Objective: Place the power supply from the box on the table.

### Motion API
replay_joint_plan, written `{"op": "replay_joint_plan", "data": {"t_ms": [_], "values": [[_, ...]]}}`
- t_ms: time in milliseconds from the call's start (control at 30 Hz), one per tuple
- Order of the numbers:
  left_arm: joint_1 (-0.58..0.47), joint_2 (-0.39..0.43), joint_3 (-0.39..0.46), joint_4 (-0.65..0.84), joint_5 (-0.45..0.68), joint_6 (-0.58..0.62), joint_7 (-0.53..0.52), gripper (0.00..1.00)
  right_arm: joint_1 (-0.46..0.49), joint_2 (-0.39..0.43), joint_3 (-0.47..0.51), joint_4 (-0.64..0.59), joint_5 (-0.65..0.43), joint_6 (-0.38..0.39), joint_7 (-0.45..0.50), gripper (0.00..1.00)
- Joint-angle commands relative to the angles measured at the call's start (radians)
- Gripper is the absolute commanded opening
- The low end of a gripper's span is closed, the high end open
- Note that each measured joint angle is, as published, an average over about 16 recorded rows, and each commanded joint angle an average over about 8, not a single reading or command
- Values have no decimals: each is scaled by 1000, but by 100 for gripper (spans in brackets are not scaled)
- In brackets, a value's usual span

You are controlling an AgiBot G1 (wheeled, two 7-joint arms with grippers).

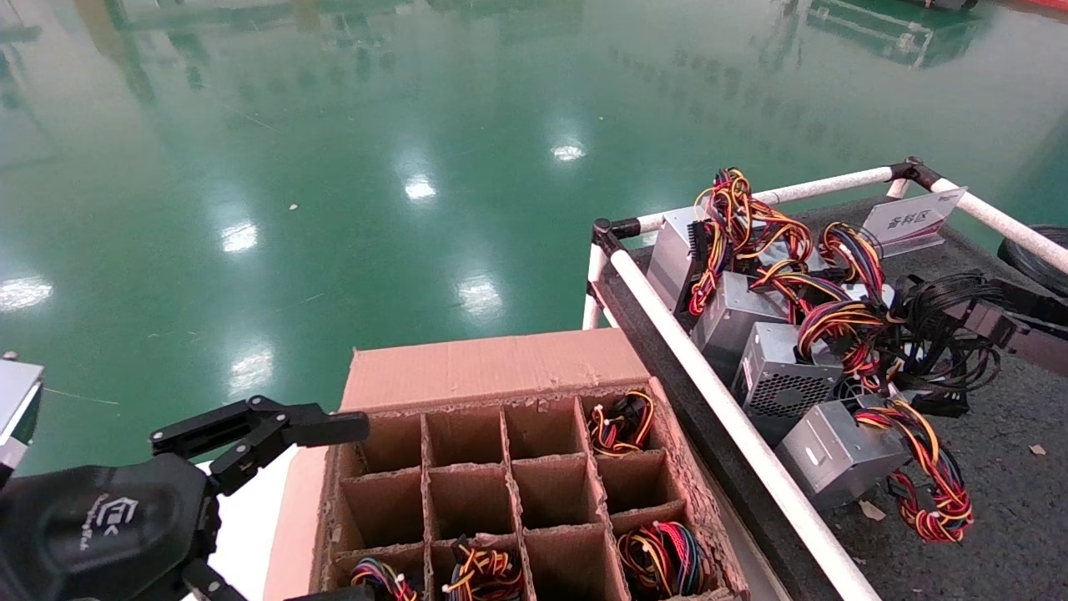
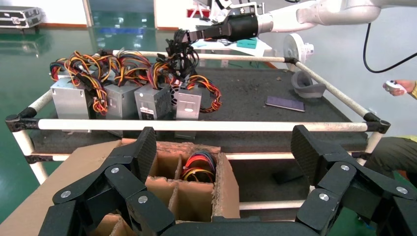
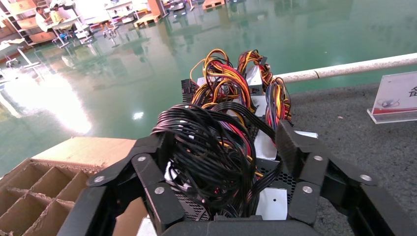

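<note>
Supply [image 3: 216,162] with black cables sits on the counter [image 1: 1001,501] between the right gripper's [image 3: 221,147] spread jaws, beside the silver row. Left gripper [image 2: 223,152], jaws apart, hovers by the box's [image 1: 467,367] left edge.

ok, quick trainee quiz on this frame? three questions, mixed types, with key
1. True or false: the left hand is open, at the left edge of the box.
2. Multiple choice: the power supply at the right hand has cables that are A) all black, B) red and yellow, C) white.
3. Short answer: how many silver units with multicoloured wires stand in a row along the near rail of the table?

Key: 1 true; 2 A; 3 four.
</note>
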Motion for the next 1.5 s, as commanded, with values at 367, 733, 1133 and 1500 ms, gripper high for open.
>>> {"op": "replay_joint_plan", "data": {"t_ms": [367,733,1133,1500], "values": [[0,0,0,0,0,0,0,100,24,4,-20,16,-29,24,-51,100],[0,0,0,0,0,0,0,100,91,41,-49,46,-72,16,-40,100],[0,0,0,0,0,0,0,100,151,38,-48,65,-77,16,14,100],[0,0,0,0,0,0,0,100,79,29,44,219,-124,15,50,100]]}}
